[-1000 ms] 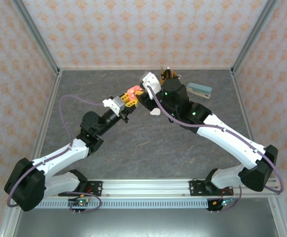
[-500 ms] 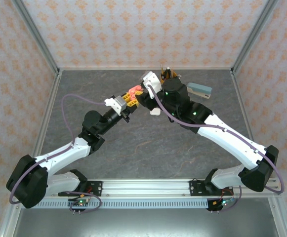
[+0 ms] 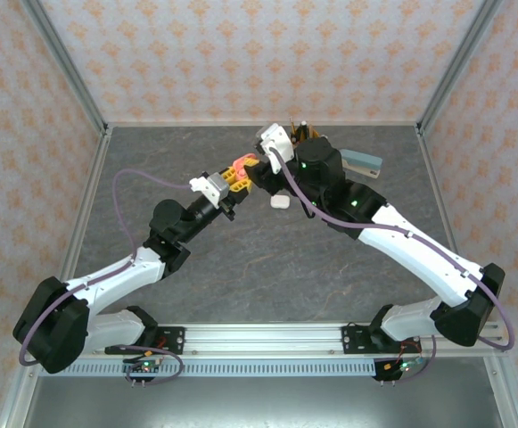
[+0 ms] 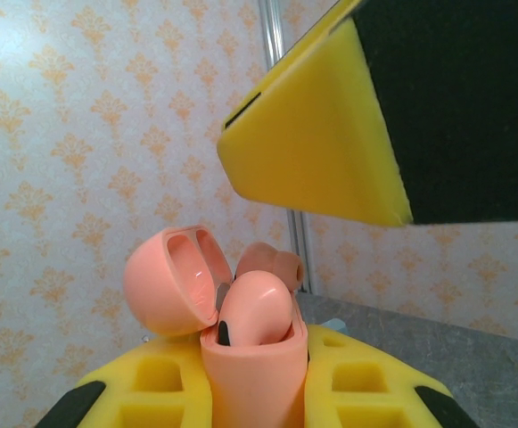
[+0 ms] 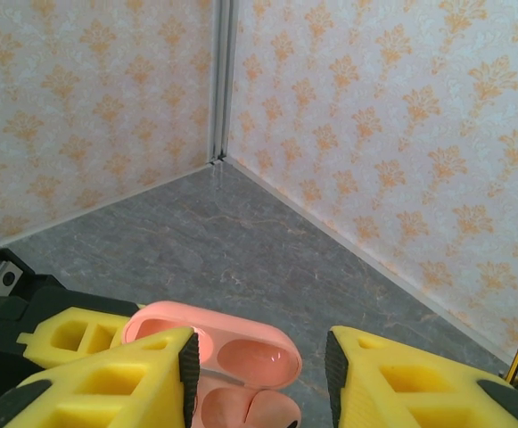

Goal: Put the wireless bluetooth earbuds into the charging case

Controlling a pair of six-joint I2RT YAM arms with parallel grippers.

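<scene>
Patterned walls (image 5: 374,107) are seen behind. An open pink case (image 4: 250,366) is clamped by the left fingers (image 4: 312,152) and flanked by the parted right fingers (image 5: 107,383); a white case (image 3: 279,201) lies nearby on the surface (image 3: 267,259).

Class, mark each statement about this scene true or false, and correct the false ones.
1. The pink case has its lid open. True.
2. The left gripper holds the pink case. True.
3. The right gripper is clamped shut. False: its fingers stand apart, close to the case.
4. The small white piece sits inside the pink case. False: it lies on the grey table.
</scene>
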